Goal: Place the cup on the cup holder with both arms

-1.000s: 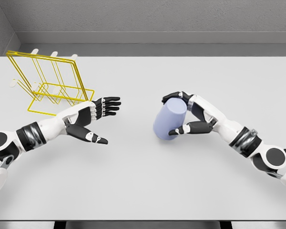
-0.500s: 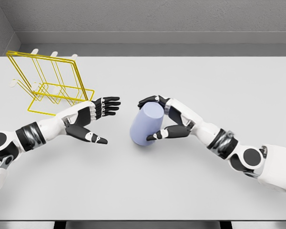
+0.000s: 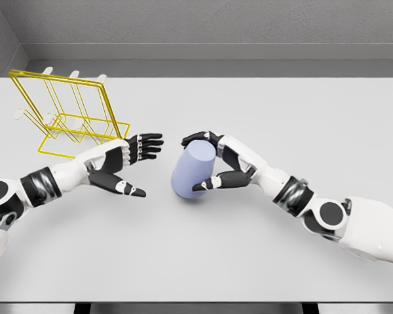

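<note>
Right robot hand point(image 3: 206, 163) grasps the cup point(image 3: 190, 171): fingers over the top end, thumb point(image 3: 213, 182) under the lower side. Cup is pale blue, cylindrical, tilted, top leaning to the right and away, lower end toward the left and close to the desk point(image 3: 249, 261); can't tell if it touches the surface or is just above it. Sits about mid-desk, slightly left of centre.

Left robot hand point(image 3: 128, 163) is released, fingers spread and pointing right toward the cup, thumb point(image 3: 126, 188) low, palm facing it. Holds nothing. Small gap between its fingertips and the cup, not touching.

Key relation: cup lies just right of the left robot hand, roughly at the same height, with its lower free end on the left hand's side. Looks like a handover setup; the left hand is the nearer one to the cup holder point(image 3: 69, 121), the yellow wire rack at the far left of the desk, behind the left forearm. The holder is well apart from the cup.

Judgement: handover not yet made; the left hand needs to close the gap and take the bare lower part before the right lets go. Risk: slip on the tilted cylinder.
</note>
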You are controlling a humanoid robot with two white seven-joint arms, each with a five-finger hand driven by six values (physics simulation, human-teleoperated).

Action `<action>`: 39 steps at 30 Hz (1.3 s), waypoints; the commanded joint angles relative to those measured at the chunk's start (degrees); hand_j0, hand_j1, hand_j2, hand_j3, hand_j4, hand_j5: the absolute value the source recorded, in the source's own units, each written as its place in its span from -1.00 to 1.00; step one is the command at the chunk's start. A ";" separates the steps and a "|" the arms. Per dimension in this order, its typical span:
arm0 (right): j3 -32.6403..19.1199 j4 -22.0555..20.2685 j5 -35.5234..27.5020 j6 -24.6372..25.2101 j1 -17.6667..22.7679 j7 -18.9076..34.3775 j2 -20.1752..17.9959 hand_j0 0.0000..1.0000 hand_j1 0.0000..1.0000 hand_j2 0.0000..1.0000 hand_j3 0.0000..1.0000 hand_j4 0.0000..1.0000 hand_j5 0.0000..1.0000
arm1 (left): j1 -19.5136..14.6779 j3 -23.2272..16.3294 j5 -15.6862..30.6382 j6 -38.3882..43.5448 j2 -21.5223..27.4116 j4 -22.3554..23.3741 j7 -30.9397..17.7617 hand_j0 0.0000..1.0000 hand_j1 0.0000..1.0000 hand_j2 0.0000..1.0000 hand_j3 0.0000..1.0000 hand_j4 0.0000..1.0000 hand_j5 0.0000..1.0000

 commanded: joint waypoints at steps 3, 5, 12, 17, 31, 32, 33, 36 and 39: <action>-0.03 1.78 0.10 -0.02 0.09 0.01 1.07 0.40 0.40 0.40 0.40 0.40 0.40 | 0.00 0.18 0.33 1.99 0.43 0.26 -0.01 1.00 1.00 1.00 1.00 1.00 1.00; -0.03 3.71 0.10 -0.02 0.09 0.27 1.07 0.41 0.41 0.41 0.41 0.41 0.41 | 0.00 0.18 0.33 1.90 0.43 0.26 -0.01 1.00 1.00 1.00 1.00 1.00 1.00; 0.24 4.06 0.19 -0.02 0.09 0.36 1.95 0.69 0.69 0.69 0.69 0.69 0.69 | 0.00 0.18 0.33 1.99 0.43 0.26 -0.01 1.00 1.00 1.00 1.00 1.00 1.00; 0.68 3.97 0.27 -0.02 0.00 0.27 2.74 0.70 0.70 0.70 0.70 0.70 0.70 | 0.00 0.18 0.33 1.99 0.43 0.35 -0.01 1.00 1.00 1.00 1.00 1.00 1.00; 2.70 4.15 8.36 -0.02 -6.68 0.45 -8.86 1.00 1.00 1.00 1.00 1.00 1.00 | -0.09 -0.17 -0.89 1.90 -4.40 0.70 -0.01 1.00 1.00 1.00 1.00 1.00 1.00; 2.61 4.15 8.45 -0.02 -7.73 0.45 -9.91 1.00 1.00 1.00 1.00 1.00 1.00 | 0.00 0.18 -1.51 1.90 -5.02 0.79 -0.01 1.00 1.00 1.00 1.00 1.00 1.00; 2.70 4.15 8.36 -0.02 -7.82 0.36 -11.41 1.00 1.00 1.00 1.00 1.00 1.00 | 0.00 0.27 -1.51 1.81 -5.11 0.79 -0.01 1.00 1.00 1.00 1.00 1.00 1.00; 5.69 4.15 8.45 -0.02 -10.72 0.36 -14.40 1.00 1.00 1.00 1.00 1.00 1.00 | 0.35 1.15 -1.51 1.72 -5.99 1.31 -0.01 1.00 1.00 1.00 1.00 1.00 1.00; 5.86 4.15 8.45 -0.02 -13.01 0.36 -19.05 1.00 1.00 1.00 1.00 1.00 1.00 | 0.88 1.59 -1.42 1.37 -6.95 2.10 -0.01 1.00 1.00 1.00 1.00 1.00 1.00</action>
